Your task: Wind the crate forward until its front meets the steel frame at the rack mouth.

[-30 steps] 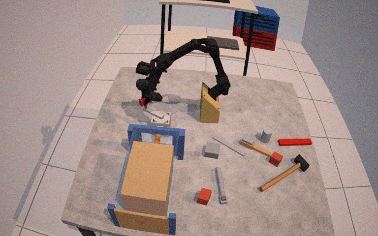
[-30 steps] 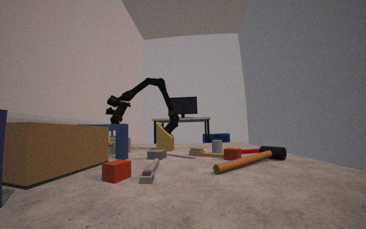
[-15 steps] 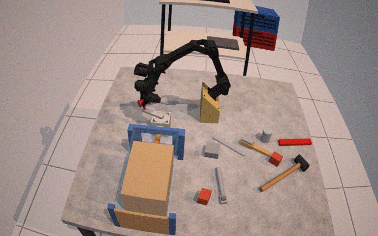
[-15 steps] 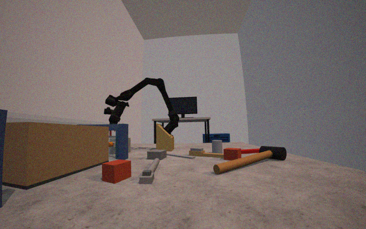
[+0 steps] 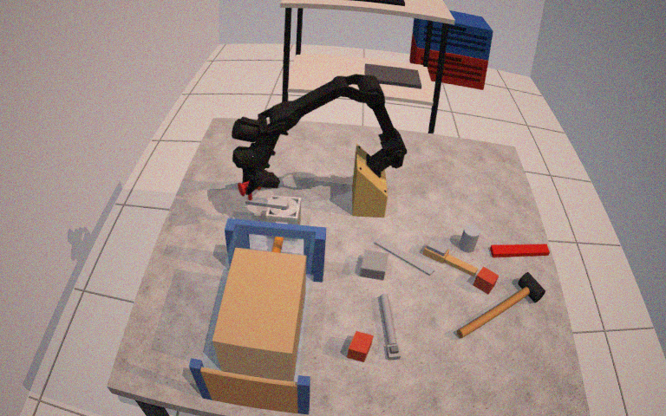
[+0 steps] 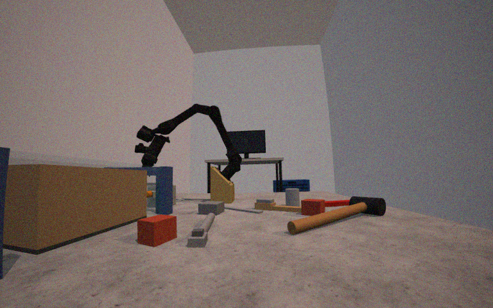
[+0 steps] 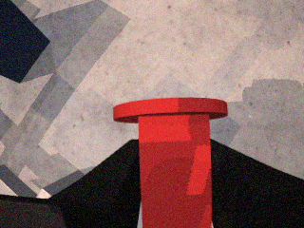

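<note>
My gripper (image 5: 250,189) (image 7: 168,148) is shut on the red grip of the winch handle. The red grip (image 5: 243,188) (image 7: 175,138) stands between the black fingers, its round flange above them. The handle's grey arm (image 5: 264,203) runs from below the grip to the top of the white winch (image 5: 293,211), pointing left in the top view. An orange strap (image 5: 278,243) shows between the winch side and the crate. The tan crate (image 5: 263,299) (image 6: 79,203) sits flat inside the guard cubby, a gap behind the blue frame (image 5: 318,255) (image 6: 165,192) at the mouth.
The arm's tan base block (image 5: 368,196) stands right of the winch. Right of the cubby lie a grey block (image 5: 374,264), a grey wrench-like tool (image 5: 388,323), a red cube (image 5: 360,346), a thin rod (image 5: 405,258) and a mallet (image 5: 496,311). Clear panels and a wooden end board (image 5: 248,390) bound the cubby.
</note>
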Robot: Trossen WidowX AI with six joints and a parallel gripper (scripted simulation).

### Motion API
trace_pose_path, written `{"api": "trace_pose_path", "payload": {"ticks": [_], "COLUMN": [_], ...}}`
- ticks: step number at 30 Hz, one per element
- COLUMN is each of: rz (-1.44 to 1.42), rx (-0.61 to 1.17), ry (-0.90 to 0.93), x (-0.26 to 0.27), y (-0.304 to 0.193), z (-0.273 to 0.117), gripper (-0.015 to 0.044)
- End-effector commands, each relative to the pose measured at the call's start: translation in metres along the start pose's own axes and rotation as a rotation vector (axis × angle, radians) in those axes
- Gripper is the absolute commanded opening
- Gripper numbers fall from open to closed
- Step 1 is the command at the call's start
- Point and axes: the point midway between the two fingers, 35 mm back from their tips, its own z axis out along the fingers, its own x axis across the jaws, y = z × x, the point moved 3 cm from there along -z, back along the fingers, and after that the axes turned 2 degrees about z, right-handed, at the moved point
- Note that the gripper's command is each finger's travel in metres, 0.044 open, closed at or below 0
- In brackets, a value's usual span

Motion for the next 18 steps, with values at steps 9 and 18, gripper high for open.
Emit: {"api": "trace_pose_path", "payload": {"ticks": [9, 18], "rz": [-0.012, -0.012], "rx": [-0.005, -0.005], "ry": [0.017, 0.018], "x": [0.022, 0.035], "y": [0.011, 0.016], "z": [0.008, 0.010], "gripper": [0.0000, 0.0000]}}
